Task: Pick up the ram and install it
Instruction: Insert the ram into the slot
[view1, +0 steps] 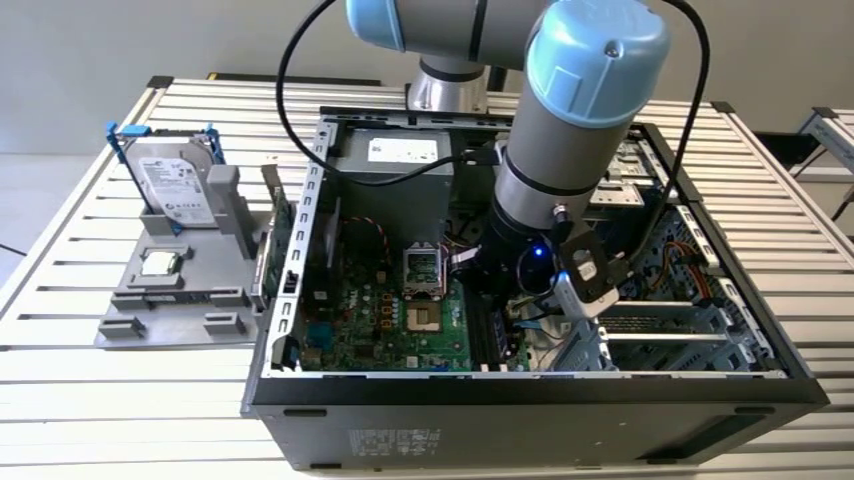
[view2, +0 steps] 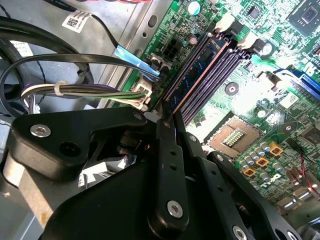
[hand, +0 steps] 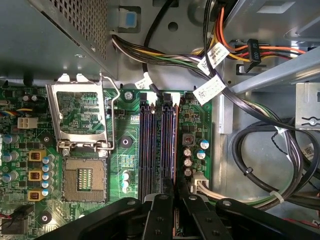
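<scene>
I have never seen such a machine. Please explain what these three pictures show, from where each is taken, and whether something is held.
The grey and blue machine is a robot arm with a pincer at its end. The exterior view looks from outside: the arm reaches into an open computer case lying on a slatted table. At the exterior view's left, a grey holder carries a hard drive. Both wrist views come from cameras riding on the arm, looking at the green motherboard. There the black pincer sits at one end of the ram, a narrow stick standing in a memory slot. Whether it grips the ram, I cannot tell.
</scene>
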